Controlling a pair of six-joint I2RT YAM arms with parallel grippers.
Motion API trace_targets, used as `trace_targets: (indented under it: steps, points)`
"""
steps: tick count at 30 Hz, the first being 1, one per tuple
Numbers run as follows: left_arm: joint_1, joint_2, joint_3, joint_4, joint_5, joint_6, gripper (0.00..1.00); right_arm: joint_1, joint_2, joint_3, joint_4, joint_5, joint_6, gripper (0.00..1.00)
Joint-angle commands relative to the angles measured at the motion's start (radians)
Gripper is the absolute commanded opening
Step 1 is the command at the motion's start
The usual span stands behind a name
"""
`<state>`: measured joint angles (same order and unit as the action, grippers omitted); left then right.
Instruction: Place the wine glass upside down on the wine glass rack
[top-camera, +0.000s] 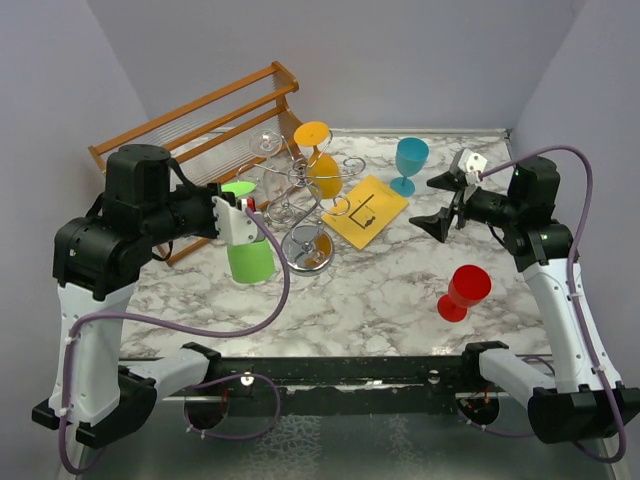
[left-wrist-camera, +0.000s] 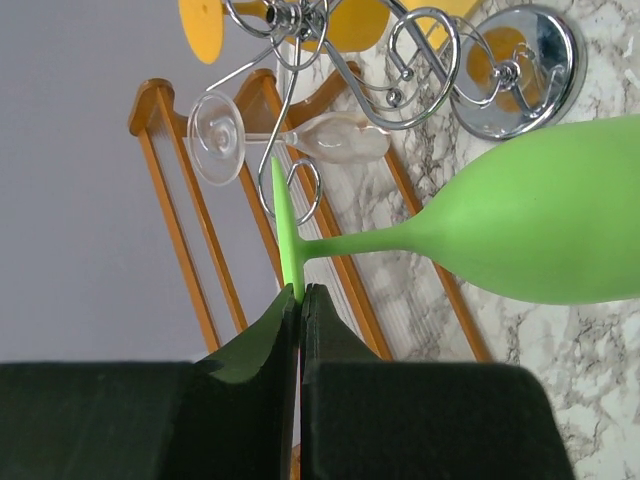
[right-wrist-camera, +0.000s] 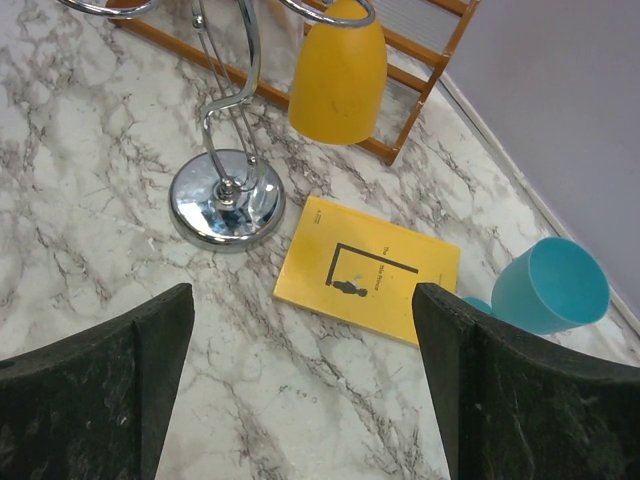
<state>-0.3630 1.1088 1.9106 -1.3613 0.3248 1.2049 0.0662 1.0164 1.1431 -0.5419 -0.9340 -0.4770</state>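
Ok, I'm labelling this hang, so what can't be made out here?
Left wrist: the bowl rim of the green plastic wine glass, cut off by the right edge; whether its foot touches the silver chrome wire rack is unclear, they overlap.
Top view: its stem, hidden by the left gripper.
Right wrist: the rack's upper arms, cut off by the top edge; the flat yellow booklet's small print, too small.

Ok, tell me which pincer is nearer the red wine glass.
Right. The right pincer hangs open just beyond the red wine glass; the left pincer, shut on the green wine glass, is far off left.
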Motion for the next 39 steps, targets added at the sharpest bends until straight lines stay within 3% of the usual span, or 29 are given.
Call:
trace_targets:
  steps: [1,14,22,39]
  points:
    - [0.005,0.032,-0.022,0.042,-0.033,0.101,0.0,0.003,-0.015,-0.021,0.069,-0.039,-0.009,0.9]
    - [0.004,0.128,-0.023,0.11,0.067,0.321,0.0,0.003,-0.024,-0.053,0.081,-0.028,-0.01,0.9]
    - [0.002,0.179,-0.034,0.199,0.15,0.327,0.0,0.003,-0.023,-0.066,0.088,-0.013,-0.018,0.91]
    - [0.002,0.199,-0.118,0.308,0.044,0.349,0.0,0.003,-0.026,-0.087,0.106,0.0,-0.016,0.91]
